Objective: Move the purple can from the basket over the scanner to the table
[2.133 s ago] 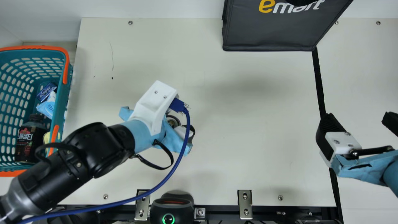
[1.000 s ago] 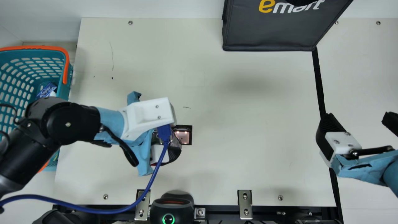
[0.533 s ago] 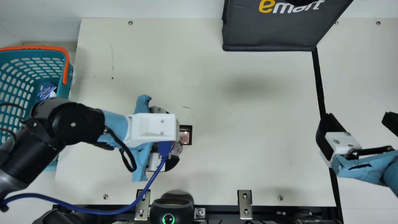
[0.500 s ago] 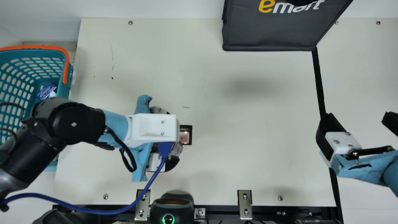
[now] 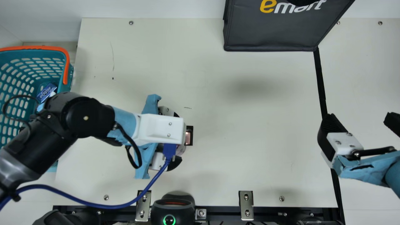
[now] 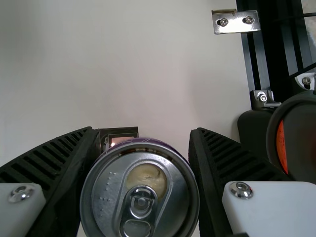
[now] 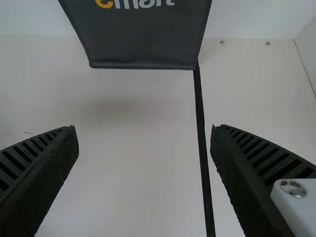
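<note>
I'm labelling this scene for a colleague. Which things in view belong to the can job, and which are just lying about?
Part of the job:
purple can, held in the left gripper
scanner window, set in the table
basket

Just lying about:
dark bag
blue packet, inside the basket
black device with a green ring, seemingly unneeded

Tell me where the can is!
In the left wrist view, the can is held in my left gripper, close to the small scanner window.
</note>
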Robot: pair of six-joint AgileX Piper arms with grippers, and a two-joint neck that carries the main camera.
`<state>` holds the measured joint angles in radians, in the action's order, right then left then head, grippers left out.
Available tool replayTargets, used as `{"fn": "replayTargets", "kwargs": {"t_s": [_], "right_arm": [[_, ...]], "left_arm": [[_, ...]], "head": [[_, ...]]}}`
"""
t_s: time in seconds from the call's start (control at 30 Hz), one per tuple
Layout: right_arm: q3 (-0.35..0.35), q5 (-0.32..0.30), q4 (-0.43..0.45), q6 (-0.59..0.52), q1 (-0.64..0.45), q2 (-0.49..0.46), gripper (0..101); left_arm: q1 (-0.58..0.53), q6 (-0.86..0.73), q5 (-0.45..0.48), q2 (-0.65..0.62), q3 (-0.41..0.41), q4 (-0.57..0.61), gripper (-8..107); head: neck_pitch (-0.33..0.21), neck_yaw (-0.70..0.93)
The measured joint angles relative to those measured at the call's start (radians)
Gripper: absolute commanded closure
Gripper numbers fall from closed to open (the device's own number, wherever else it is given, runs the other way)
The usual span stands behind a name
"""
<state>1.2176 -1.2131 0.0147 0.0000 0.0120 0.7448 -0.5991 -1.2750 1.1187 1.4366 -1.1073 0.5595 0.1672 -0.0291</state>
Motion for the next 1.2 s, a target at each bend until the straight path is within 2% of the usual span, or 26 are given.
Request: {"fn": "replayTargets", "kwargs": {"t_s": [0.43,1.2], "right_arm": [[0.000,0.000,0.000,0.000,0.000,0.000,6],[0.000,0.000,0.000,0.000,0.000,0.000,6]], "left_arm": [[0.008,-0.036,-0.052,0.058,0.004,0.024,107],[0.023,-0.050,-0.072,0.109,-0.004,0.034,30]], "head": [[0.000,0.000],[0.002,0.000]]}}
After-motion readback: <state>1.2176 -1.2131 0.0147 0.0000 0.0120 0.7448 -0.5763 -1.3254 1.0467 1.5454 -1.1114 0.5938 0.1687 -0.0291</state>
